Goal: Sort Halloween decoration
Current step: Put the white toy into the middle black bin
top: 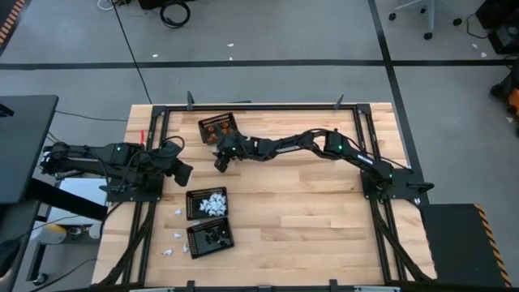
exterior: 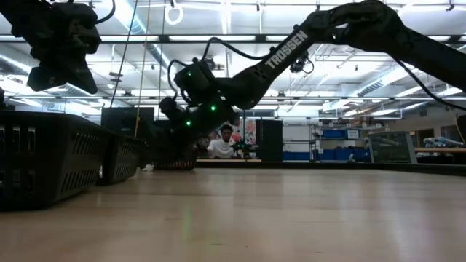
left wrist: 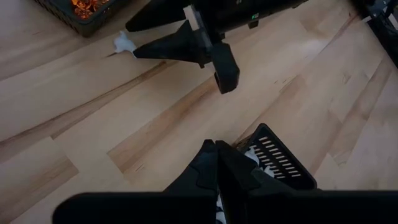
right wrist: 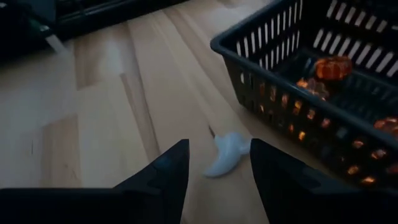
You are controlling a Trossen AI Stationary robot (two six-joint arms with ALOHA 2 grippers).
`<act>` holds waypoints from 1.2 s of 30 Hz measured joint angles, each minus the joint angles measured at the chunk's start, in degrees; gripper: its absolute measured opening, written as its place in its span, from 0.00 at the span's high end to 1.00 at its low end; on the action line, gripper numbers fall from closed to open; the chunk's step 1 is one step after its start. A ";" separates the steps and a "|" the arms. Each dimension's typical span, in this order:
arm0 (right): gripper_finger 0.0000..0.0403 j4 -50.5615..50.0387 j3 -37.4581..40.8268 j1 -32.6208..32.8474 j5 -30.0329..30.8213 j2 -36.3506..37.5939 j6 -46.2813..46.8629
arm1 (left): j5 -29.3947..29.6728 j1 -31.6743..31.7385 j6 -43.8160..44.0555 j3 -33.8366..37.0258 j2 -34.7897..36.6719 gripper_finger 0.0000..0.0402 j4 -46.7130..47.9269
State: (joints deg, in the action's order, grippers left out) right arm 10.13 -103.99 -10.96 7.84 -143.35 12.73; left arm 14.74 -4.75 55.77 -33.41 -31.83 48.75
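Pale wooden table (top: 308, 203), three mesh baskets along its left half. Left gripper (left wrist: 216, 163) clenched on nothing, hovering near the basket of white pieces (top: 207, 203). Right gripper (right wrist: 219, 163) spread, a white piece (right wrist: 227, 153) between its fingertips (just beside the basket of orange pieces (right wrist: 323, 93)).

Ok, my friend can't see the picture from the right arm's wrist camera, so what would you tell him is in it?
The right gripper hangs open just above a small white toy piece lying on the wooden table. Beside the piece stands a black mesh basket holding orange pieces.
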 joint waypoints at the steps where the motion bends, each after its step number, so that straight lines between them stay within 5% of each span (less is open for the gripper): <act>1: 0.56 1.22 0.67 0.02 -0.02 0.02 -0.30 | 0.00 0.00 0.00 0.00 0.00 0.98 0.00; 8: 0.56 6.24 0.65 0.12 -1.82 -3.19 -0.43 | 0.02 0.00 0.13 0.00 0.00 0.98 -0.04; 15: 0.57 5.27 -1.06 1.20 2.85 -3.83 -1.19 | 0.02 0.02 0.61 0.00 0.00 0.98 -0.04; 21: 0.57 7.29 -1.44 0.54 -5.48 -4.63 -1.33 | -0.21 0.02 0.90 0.00 0.00 0.98 0.03; 27: 0.57 -4.52 -9.00 2.77 -8.50 -4.70 -8.79 | -2.40 0.00 2.14 0.00 -0.02 0.98 3.08; 36: 0.51 -7.09 -17.20 2.90 -12.09 -5.61 -8.27 | -2.08 0.00 -1.37 -0.51 0.10 0.98 -2.87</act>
State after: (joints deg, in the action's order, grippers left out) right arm 3.04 -121.19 -8.06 -4.26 -148.96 4.46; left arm 12.67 -4.75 54.40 -33.92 -31.74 45.88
